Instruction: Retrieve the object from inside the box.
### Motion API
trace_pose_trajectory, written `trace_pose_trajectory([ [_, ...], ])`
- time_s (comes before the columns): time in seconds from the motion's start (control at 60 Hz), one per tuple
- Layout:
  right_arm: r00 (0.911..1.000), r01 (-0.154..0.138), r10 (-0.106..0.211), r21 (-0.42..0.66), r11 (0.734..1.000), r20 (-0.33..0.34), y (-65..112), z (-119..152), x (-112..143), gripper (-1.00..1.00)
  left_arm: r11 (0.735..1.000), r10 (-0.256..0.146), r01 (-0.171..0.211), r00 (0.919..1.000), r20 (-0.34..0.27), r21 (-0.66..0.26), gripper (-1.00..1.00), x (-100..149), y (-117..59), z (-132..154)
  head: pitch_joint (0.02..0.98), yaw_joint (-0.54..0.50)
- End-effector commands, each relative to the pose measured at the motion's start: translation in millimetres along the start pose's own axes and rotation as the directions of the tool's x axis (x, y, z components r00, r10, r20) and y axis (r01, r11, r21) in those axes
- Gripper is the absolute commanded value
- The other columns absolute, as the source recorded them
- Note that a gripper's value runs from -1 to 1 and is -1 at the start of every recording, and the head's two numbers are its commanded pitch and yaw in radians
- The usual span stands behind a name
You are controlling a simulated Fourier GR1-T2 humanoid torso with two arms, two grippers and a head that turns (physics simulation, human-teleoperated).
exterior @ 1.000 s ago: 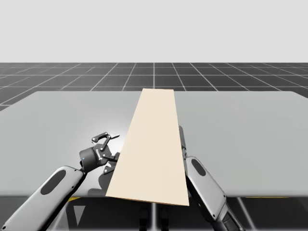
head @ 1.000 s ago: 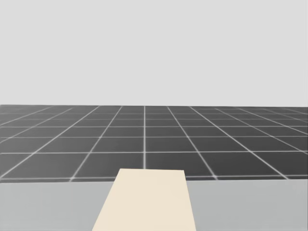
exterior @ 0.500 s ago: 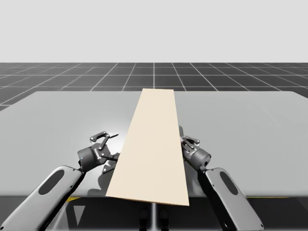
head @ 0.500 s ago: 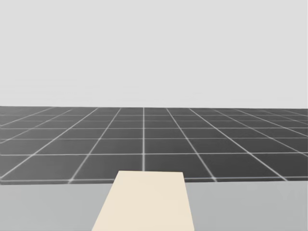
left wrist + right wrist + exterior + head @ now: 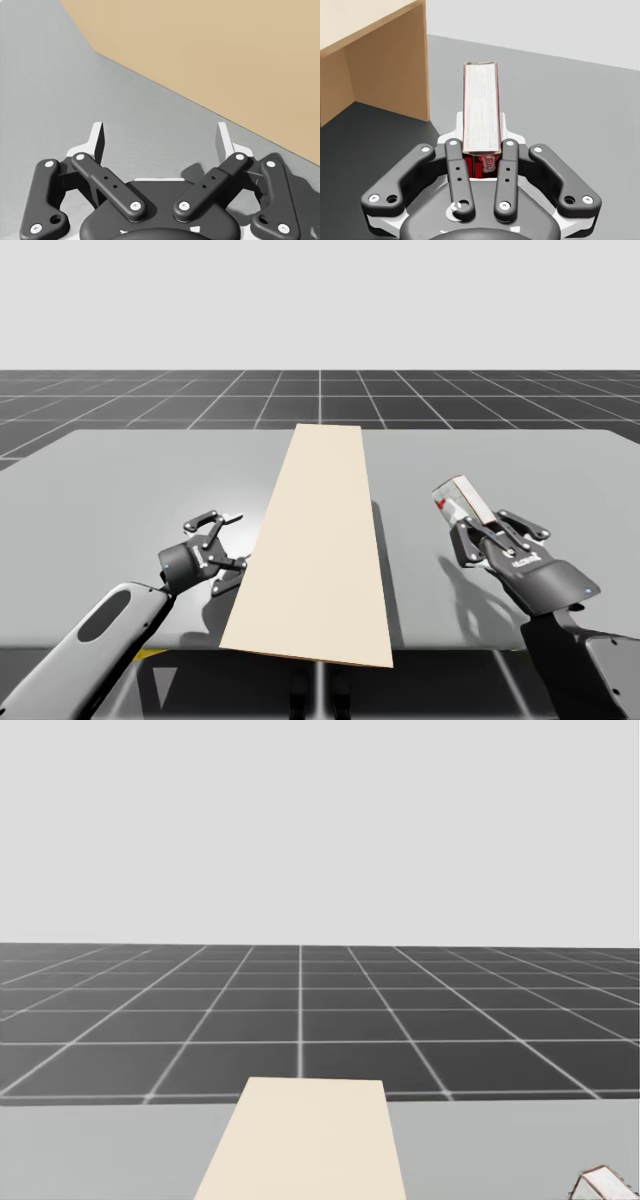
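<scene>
A grey table [image 5: 120, 490] is being taken up along its middle by a long tan box [image 5: 315, 540], which is lying lengthwise from the near edge toward the far edge. In the right wrist view the box [image 5: 385, 75] is being seen from its side, where a flat top panel and an upright brown wall are framing a shadowed opening; what is lying deeper inside cannot be told. In the head view the far end of the box [image 5: 305, 1140] is being shown against the dark gridded floor [image 5: 300, 1010]. The left end effector [image 5: 232, 545] is being held low, just beside the left wall of the box, and in the left wrist view its fingers are being kept spread wide [image 5: 160, 140] over bare table, with nothing between them. The right end effector [image 5: 478, 530] is being held well to the right of the box, and it is pinching a slim red-and-white carton [image 5: 460, 498] by its near end. In the right wrist view the carton [image 5: 481, 105] is being gripped from both sides between the two fingers [image 5: 481, 130] and is projecting straight ahead of them, outside the box and beside its opening. A corner of the carton [image 5: 605, 1182] is being caught at the lower right of the head view.
</scene>
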Motion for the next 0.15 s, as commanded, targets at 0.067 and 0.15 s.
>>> trace_pose_trajectory([
  [0.067,0.9713,-0.037,0.054,-0.078,0.996,0.232,0.9,5,94,1.0,1.0,0.003,-0.003,1.0,-0.001,0.013,-1.0,0,3.0,0,0.175,-0.04],
  [0.15,0.9507,-0.06,0.073,-0.054,0.997,0.301,16.0,3,120,1.0,1.0,0.004,-0.004,1.0,0.0,0.019,-1.0,0,3.8,0,0.175,-0.04],
])
